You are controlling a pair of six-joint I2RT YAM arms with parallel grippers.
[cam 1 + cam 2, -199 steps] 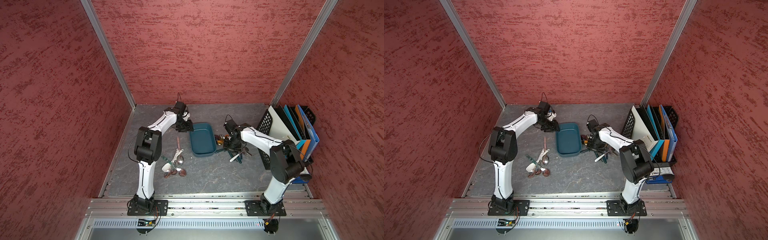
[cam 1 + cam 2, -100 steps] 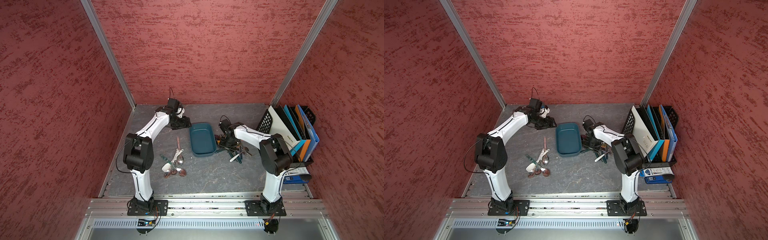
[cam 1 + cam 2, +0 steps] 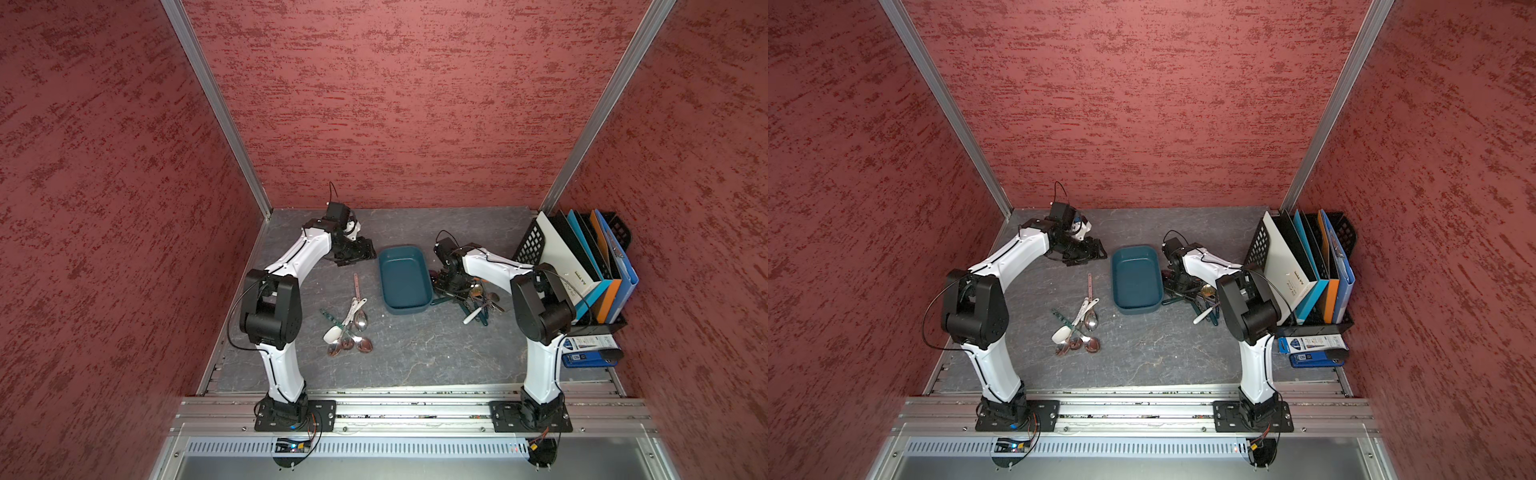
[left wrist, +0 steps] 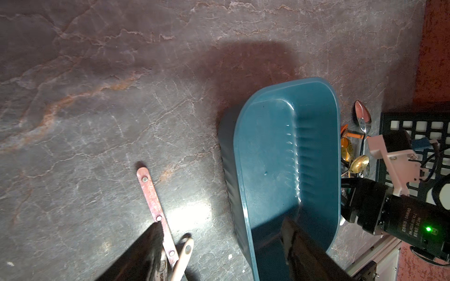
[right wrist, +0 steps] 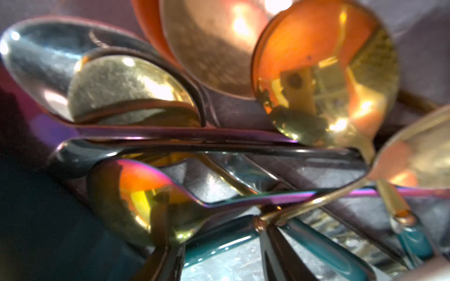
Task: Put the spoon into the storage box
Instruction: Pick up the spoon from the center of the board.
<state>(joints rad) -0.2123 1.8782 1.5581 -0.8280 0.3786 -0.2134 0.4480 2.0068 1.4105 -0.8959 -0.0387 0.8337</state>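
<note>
Heads up: the box (image 3: 403,276) is empty. The spoons sit on the bench (image 3: 415,353) either side of it, in a left pile (image 3: 348,328) and a right pile (image 3: 473,297). Your right fingers (image 5: 277,255) are down in the right pile, and I can't tell if they've got anything. It's all crossed handles, so you could lift two or drag the lot. Your left fingers (image 4: 299,245) are spread wide and empty, and look to straddle the box rim. Drop there and you'll shove the box.
</note>
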